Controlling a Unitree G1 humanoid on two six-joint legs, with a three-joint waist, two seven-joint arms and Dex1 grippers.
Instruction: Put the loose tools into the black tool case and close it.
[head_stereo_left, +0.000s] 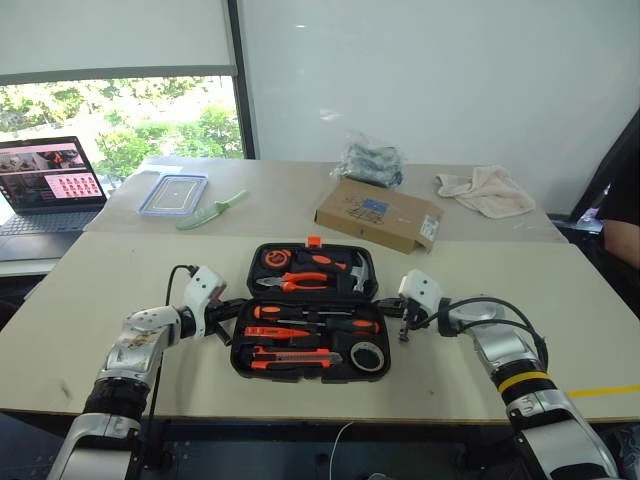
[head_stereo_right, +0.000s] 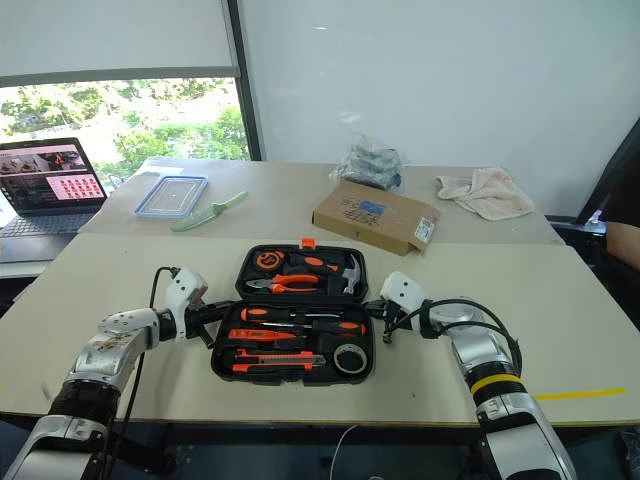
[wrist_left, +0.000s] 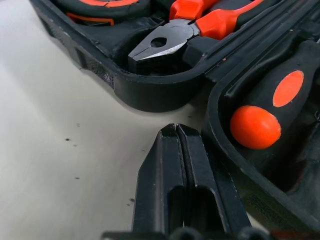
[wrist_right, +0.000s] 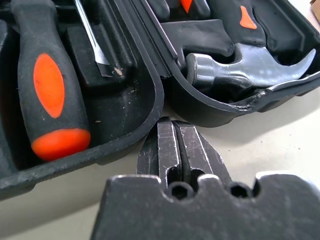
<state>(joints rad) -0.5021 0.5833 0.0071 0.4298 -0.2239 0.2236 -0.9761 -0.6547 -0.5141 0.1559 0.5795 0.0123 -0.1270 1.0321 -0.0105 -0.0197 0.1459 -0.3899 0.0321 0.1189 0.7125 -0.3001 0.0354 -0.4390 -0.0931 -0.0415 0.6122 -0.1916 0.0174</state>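
The black tool case (head_stereo_left: 300, 376) lies open flat on the near table, its orange latch (head_stereo_left: 313, 241) at the far edge. In the near half lie two screwdrivers (head_stereo_left: 318, 313), a slim orange driver (head_stereo_left: 275, 333), a utility knife (head_stereo_left: 290, 356) and a tape roll (head_stereo_left: 368, 354). Pliers (head_stereo_left: 295, 283) and a hammer (head_stereo_left: 350, 268) rest in the far half. My left gripper (head_stereo_left: 237, 308) is shut and empty, its tips (wrist_left: 176, 131) at the case's left side by the hinge. On the right side, my right gripper (head_stereo_left: 403, 322) is shut and empty too, its tips (wrist_right: 174, 123) at the hinge gap.
On the far table stand a cardboard box (head_stereo_left: 378, 214), a clear blue-rimmed container (head_stereo_left: 173, 194), a pale green knife (head_stereo_left: 212, 210), a crumpled bag (head_stereo_left: 370, 162) and a towel (head_stereo_left: 487, 190). A laptop (head_stereo_left: 45, 180) sits at the far left. A person's arm (head_stereo_left: 620, 235) shows at the right edge.
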